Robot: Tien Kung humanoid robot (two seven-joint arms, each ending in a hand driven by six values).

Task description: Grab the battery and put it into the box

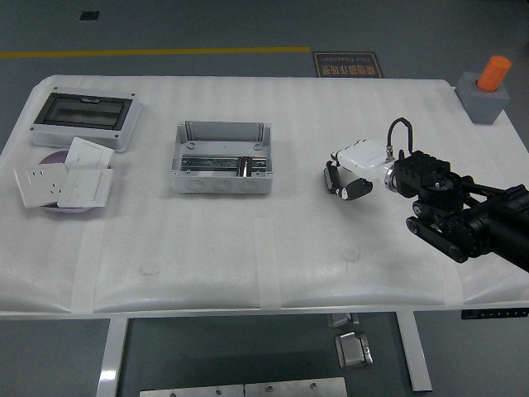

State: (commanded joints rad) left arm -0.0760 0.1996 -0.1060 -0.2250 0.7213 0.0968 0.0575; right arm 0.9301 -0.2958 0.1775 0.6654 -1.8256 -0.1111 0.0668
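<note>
At the right of the frame, the right hand reaches in over the white desk, its white-shelled palm turned down and its dark fingers curled toward the desk top. I cannot tell whether anything sits under those fingers, or whether they grip anything. The open grey box stands at centre left, well apart from the hand, with bare desk between them and a wide bare strip along the near edge. At upper left lies a grey enclosure with a dark window, close to the desk's left edge, and just below it white switch plates overlap a purple disc. At the upper right corner a grey block carries an orange cylinder. On the floor beyond the far edge lies a dark sign; its writing is too small to read.
</note>
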